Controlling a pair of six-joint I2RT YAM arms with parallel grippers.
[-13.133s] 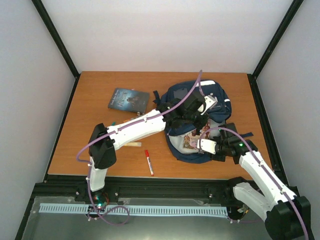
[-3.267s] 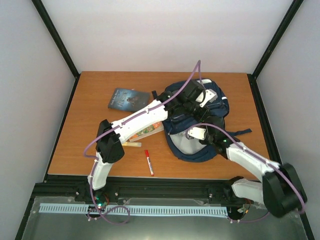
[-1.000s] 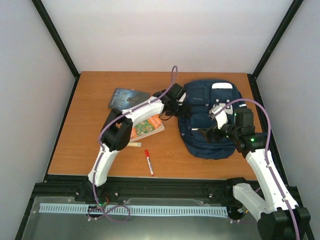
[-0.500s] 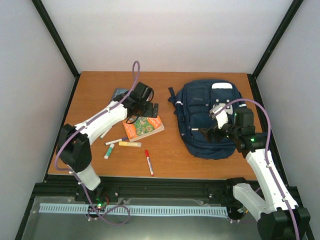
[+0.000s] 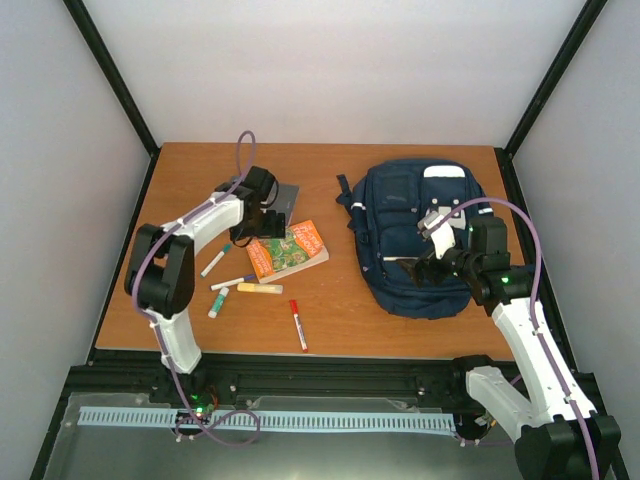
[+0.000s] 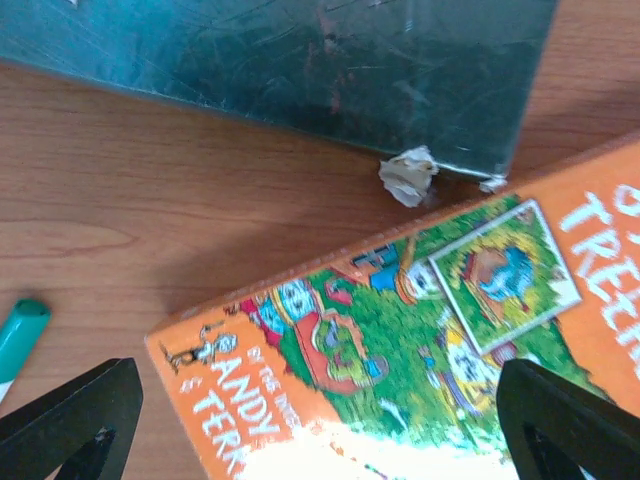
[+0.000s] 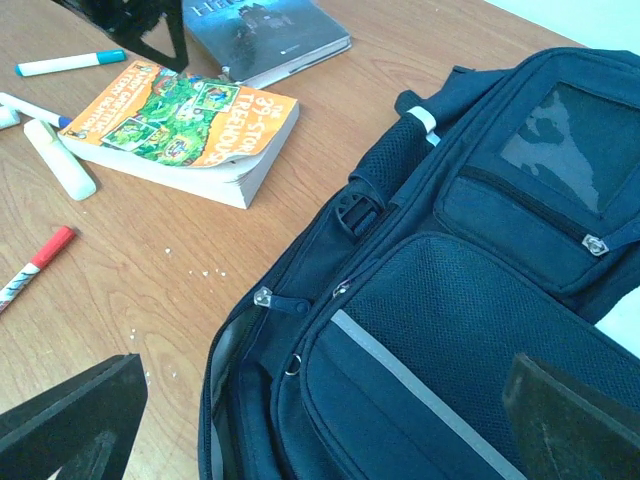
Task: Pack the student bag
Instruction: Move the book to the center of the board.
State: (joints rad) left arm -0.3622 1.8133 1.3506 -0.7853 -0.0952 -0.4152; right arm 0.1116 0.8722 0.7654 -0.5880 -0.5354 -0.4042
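1. Your right claw (image 5: 428, 265) is wide open (holding nothing) and hovers over the student bag (image 5: 400, 215).
2. The bag lies on the table's (image 5: 190, 175) right side.
3. Your left claw (image 5: 258, 228), open and empty too, hangs above the orange book (image 5: 290, 250).

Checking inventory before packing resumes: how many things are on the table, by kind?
Bag: 1
Books: 2
Markers: 4
Yellow stick: 1
Total: 8
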